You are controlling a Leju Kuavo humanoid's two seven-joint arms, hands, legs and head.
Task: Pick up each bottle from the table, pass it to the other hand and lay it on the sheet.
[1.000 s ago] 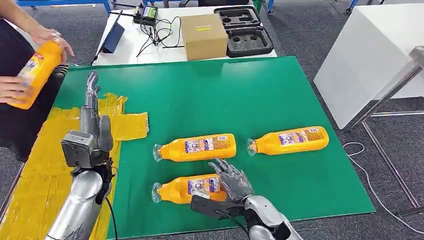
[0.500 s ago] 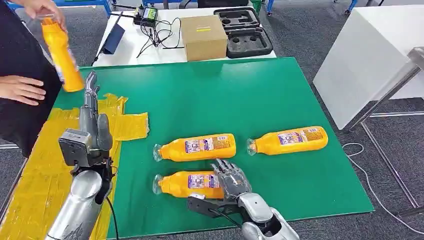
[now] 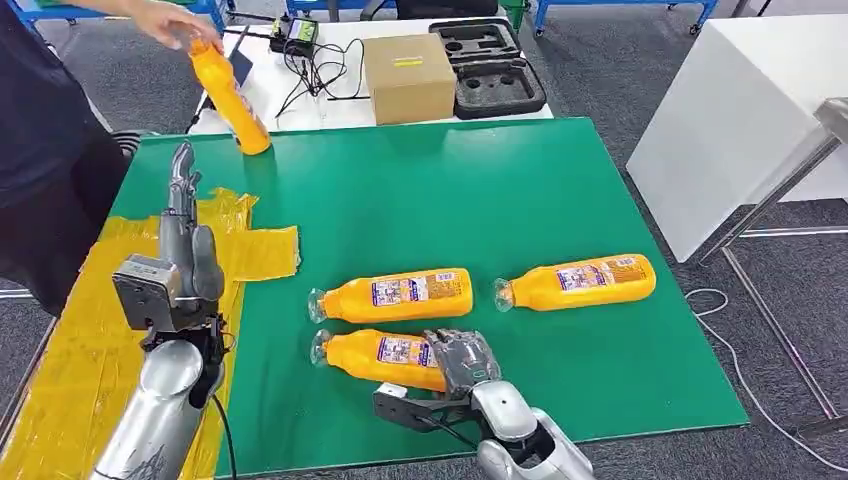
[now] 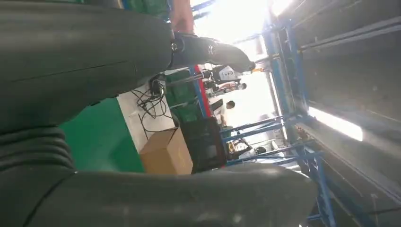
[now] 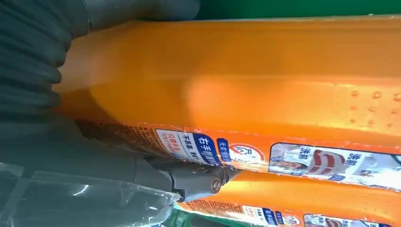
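Three orange bottles lie on the green worktop (image 3: 560, 180), and a fourth bottle (image 3: 232, 100) is in a person's hand (image 3: 165, 20) at the far left, standing on or just over the worktop's far edge; a second ago that bottle was held off beyond the left side. Over the same second our right hand (image 3: 462, 358) has settled onto the base end of the nearest bottle (image 3: 380, 355), which has swung slightly, its cap now lying a little farther than before. In the right wrist view the fingers press the label side of that bottle (image 5: 265, 85) with the dark thumb on the opposite side, so we judge the hand clamped on it, though the bottle looks not yet lifted. The pick-up seems to be at the grip stage; the pass and the laying down remain.

Our left hand (image 3: 183, 215) stands raised over the near left, above the yellow sheet (image 3: 70, 350), fingers straight and apart, holding nothing. The middle bottle (image 3: 392, 294) and the right bottle (image 3: 576, 280) lie just beyond, untouched.

Whether the nearest bottle touches the worktop under our palm is hidden. The person is cut off by the frame's edge, and the left wrist view is mostly blocked by our own hand.
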